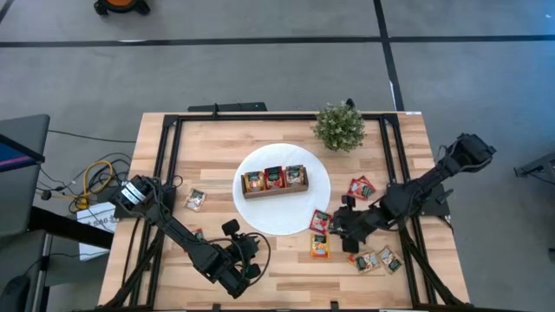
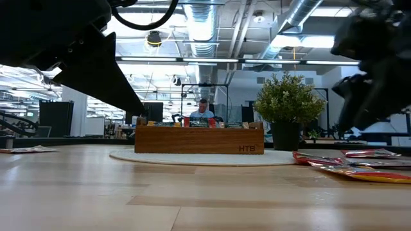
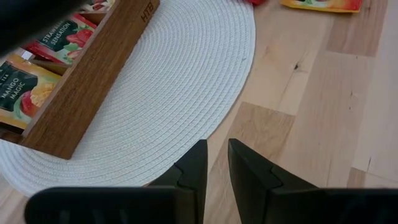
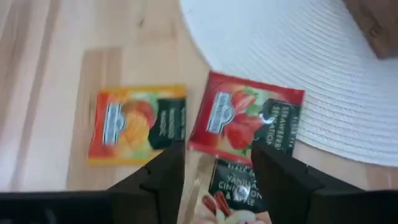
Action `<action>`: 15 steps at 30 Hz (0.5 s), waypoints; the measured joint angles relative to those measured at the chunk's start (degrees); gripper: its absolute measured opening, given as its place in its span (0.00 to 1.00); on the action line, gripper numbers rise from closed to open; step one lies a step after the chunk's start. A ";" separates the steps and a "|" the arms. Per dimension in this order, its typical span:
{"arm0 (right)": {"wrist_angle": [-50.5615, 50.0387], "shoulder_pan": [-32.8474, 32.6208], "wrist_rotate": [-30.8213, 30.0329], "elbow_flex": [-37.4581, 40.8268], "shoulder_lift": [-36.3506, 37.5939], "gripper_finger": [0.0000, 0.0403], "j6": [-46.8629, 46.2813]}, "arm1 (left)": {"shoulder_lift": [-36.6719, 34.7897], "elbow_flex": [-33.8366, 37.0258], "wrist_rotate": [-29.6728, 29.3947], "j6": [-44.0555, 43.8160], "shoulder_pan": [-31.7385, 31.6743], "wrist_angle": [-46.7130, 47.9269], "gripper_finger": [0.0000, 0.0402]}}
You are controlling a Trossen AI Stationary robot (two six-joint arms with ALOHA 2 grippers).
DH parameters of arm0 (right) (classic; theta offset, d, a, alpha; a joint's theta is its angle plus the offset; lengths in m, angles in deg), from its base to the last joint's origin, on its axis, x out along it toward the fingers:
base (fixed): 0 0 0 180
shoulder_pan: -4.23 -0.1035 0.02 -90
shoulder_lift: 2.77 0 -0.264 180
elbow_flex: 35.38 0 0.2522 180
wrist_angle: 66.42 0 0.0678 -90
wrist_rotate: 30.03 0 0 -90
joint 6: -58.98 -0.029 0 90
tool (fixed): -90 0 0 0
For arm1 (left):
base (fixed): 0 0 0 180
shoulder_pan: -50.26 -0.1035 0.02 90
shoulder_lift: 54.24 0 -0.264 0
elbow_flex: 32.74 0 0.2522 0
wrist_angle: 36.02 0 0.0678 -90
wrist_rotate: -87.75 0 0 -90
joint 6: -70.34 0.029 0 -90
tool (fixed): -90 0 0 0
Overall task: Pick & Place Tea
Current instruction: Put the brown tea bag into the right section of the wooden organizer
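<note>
High view first: a wooden table carries a white woven disc near its centre, and on the disc stands a narrow wooden three-compartment box, each compartment already showing a sachet. A small potted plant stands toward the table's far edge, right of the disc.

Tea sachets still lie loose. A red sachet rests half on the disc's right rim; a yellow-orange sachet lies just beside it, nearer the front edge. More red ones sit toward the right edge, beige ones near the front right corner, and one beige sachet lies alone toward the left edge.

The right gripper hangs over the red and yellow-orange pair. Right wrist view shows its fingers apart, straddling the bottom edge of the red sachet, with the yellow-orange one to one side and a beige cinnamon sachet between the fingers. Nothing is held; I judge the spread is there to take one flat packet by its edges, probably the beige cinnamon one, though the overlapping neighbours could be caught with it.

The left gripper waits near the front edge, just off the disc's rim. Left wrist view shows its fingers nearly together, a narrow gap between them, empty, kept clear of the right arm's work.
</note>
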 joint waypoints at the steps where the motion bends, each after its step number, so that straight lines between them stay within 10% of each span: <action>1: -1.25 0.79 1.26 -0.61 0.00 0.46 -1.54 | 0.00 0.00 0.00 0.00 0.00 0.00 0.14; 7: -11.37 5.21 10.50 -1.42 -0.51 0.64 -7.72 | 0.00 0.00 -0.02 -0.03 0.00 -0.07 0.14; 15: -15.51 -0.62 6.82 -1.47 -1.13 0.70 -9.50 | 0.00 0.00 -0.08 -0.09 0.00 -0.09 0.14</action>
